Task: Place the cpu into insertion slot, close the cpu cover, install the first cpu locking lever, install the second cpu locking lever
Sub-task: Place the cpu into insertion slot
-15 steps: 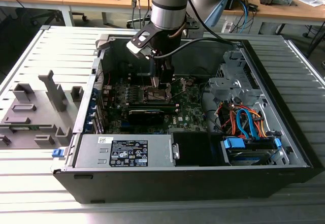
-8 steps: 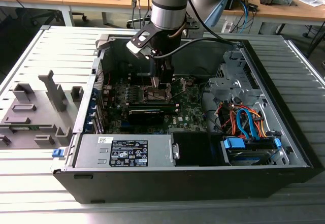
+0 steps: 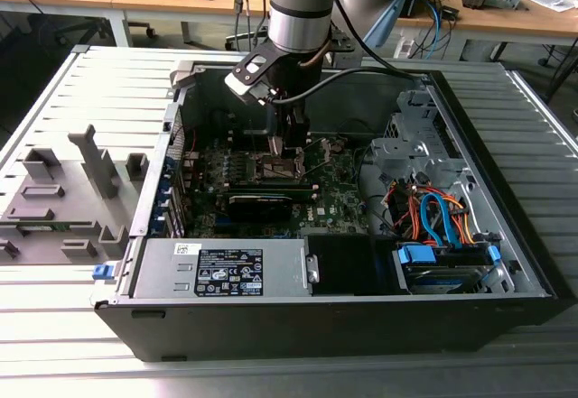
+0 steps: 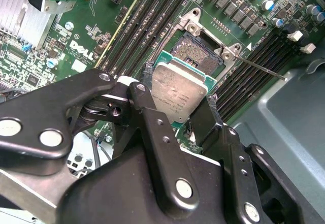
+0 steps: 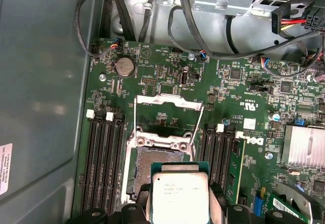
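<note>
My gripper [image 3: 287, 150] hangs inside the open computer case over the motherboard. It is shut on the cpu [image 4: 180, 92], a silvery square chip with a green edge, and a black finger [image 4: 147, 102] presses on each of two opposite sides. The cpu [image 5: 180, 198] hovers just off the insertion slot [image 5: 144, 165], partly overlapping it, and the dark contact field of the insertion slot [image 4: 195, 51] lies bare. The cpu cover [image 5: 167, 99] stands swung up from the slot. A thin locking lever [image 4: 261, 67] sticks out loose beside the socket.
Black memory slots [image 5: 104, 158] flank the socket on both sides. A long black card [image 3: 262, 201] lies near the socket; a power supply [image 3: 226, 272] and a drive bay with coloured cables [image 3: 433, 217] line the case front. Grey fixtures [image 3: 63, 199] stand on the table at the exterior view's left.
</note>
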{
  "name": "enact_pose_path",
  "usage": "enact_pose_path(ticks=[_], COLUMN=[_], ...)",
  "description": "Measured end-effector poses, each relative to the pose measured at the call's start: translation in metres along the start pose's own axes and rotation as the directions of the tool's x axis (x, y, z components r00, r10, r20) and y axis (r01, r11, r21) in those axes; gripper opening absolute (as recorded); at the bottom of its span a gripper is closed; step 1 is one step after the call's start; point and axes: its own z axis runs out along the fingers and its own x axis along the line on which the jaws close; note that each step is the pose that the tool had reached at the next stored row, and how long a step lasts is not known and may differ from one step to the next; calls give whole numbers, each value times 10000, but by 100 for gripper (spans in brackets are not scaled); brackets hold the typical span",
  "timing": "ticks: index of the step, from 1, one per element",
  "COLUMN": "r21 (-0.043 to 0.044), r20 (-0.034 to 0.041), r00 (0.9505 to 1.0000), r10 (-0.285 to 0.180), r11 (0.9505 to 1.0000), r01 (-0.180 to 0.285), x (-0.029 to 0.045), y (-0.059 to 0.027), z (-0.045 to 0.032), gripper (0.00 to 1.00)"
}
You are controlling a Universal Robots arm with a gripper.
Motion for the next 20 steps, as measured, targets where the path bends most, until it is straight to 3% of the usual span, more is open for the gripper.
enact_pose_path(ticks=[20], r21=[24], r20=[-9], r00=[9983], r10=[575], r11=[9983], r01=[-575], x=[0], y=[0], z=[2], gripper=[54])
